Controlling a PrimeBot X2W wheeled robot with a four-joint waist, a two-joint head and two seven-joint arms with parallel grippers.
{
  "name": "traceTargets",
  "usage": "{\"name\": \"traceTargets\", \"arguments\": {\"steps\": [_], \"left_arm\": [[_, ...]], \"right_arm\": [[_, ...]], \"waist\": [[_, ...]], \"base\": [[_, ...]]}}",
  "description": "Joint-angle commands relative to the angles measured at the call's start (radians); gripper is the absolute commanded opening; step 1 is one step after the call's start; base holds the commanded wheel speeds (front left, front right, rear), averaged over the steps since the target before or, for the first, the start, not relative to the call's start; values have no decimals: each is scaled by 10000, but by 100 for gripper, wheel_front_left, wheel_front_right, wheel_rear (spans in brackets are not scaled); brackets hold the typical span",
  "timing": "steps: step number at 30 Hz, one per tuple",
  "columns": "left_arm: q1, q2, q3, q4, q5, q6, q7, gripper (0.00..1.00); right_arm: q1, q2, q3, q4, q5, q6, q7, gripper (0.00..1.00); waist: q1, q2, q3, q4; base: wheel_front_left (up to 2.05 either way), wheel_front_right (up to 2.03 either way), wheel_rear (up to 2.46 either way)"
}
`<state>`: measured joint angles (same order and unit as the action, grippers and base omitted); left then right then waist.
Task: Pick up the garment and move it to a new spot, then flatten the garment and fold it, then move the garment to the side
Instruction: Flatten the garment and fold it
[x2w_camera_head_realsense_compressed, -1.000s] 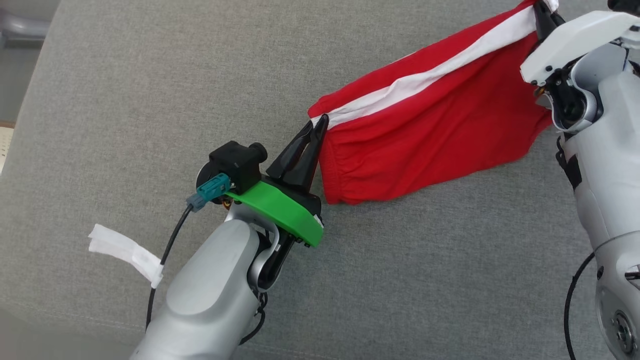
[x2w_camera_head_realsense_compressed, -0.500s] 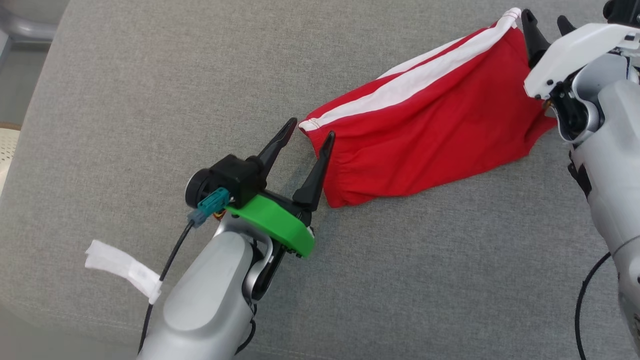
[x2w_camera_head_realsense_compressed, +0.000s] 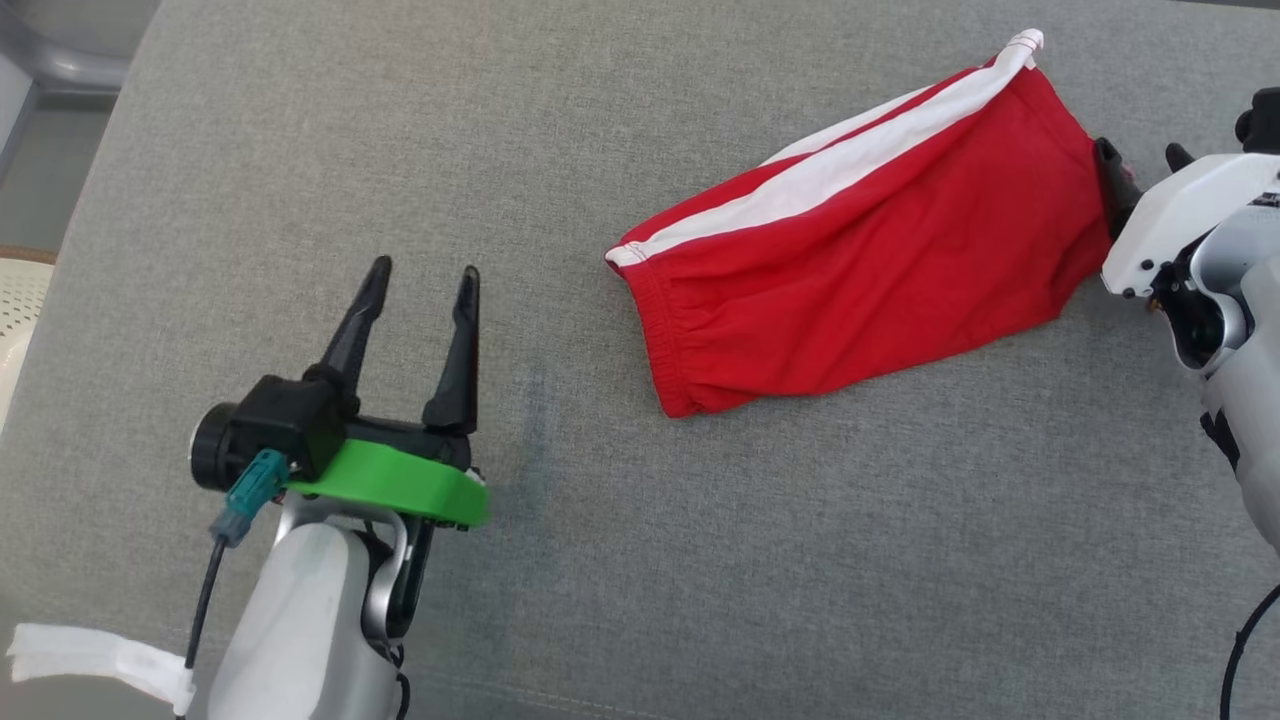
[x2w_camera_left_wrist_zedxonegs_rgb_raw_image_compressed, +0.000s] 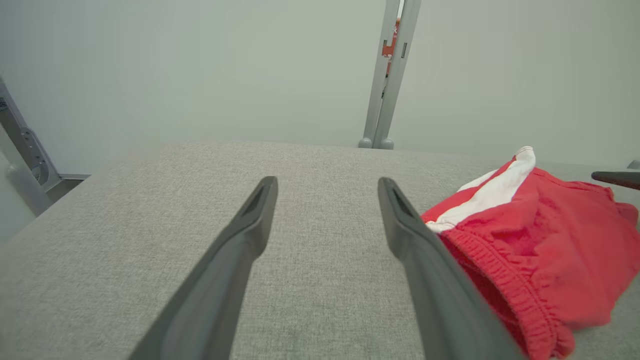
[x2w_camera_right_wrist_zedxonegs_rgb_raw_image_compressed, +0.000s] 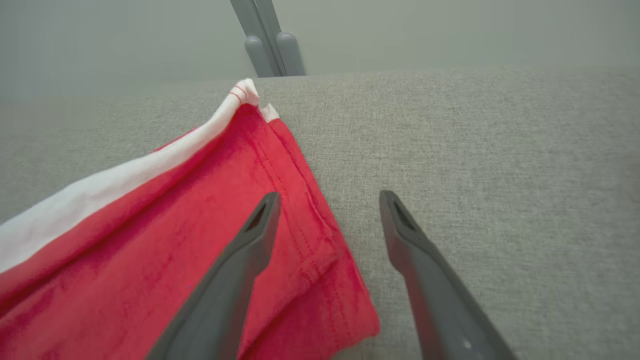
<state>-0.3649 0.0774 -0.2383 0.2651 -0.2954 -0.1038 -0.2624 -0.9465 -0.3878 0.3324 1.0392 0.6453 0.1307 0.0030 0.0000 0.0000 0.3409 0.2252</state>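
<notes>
Head view: garment (x2w_camera_head_realsense_compressed: 860, 270) is laid on bench (x2w_camera_head_realsense_compressed: 700, 560); left gripper (x2w_camera_head_realsense_compressed: 424, 268) is well apart and still moving, right gripper (x2w_camera_head_realsense_compressed: 1140, 150) beside hem (x2w_camera_head_realsense_compressed: 1080, 200); fingers (x2w_camera_head_realsense_compressed: 455, 340) spread, empty. Left wrist view: waistband (x2w_camera_left_wrist_zedxonegs_rgb_raw_image_compressed: 500, 295) bunched. Right wrist view: hem doubled; waistband and hem should be gripped, pulled taut.

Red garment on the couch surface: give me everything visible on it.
The garment looks like red shorts in soft knit cloth, with a white side stripe along the far edge and a gathered elastic waistband at its left end. It lies flattish, slanted and slightly rumpled, on the grey fabric surface. The left pincer is open and well clear of it. The right pincer is open at its hem end; contact there is unclear.
</notes>
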Motion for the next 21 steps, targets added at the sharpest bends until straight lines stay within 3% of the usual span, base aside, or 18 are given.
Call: {"name": "traceTargets", "arguments": {"steps": [1, 8, 11, 21], "left_arm": [[191, -21, 204, -113, 190, 45, -26, 100], [660, -174, 1130, -465, 806, 2, -26, 100], [816, -215, 1356, -515, 899, -47, -26, 100], [1259, -260, 1553, -403, 1135, -139, -26, 100]], "right_arm": [[114, -53, 48, 95, 89, -4, -3, 100], [266, 22, 226, 621, 383, -4, 66, 100], [420, 138, 364, 629, 620, -4, 242, 0], [1164, 84, 704, -58, 1531, -7, -148, 0]], "waist": [[0, 0, 60, 35], [0, 0, 139, 156], [0, 0, 109, 153], [0, 0, -554, -246]], "base": [[0, 0, 0], [0, 0, 0], [0, 0, 0], [0, 0, 0]]}}
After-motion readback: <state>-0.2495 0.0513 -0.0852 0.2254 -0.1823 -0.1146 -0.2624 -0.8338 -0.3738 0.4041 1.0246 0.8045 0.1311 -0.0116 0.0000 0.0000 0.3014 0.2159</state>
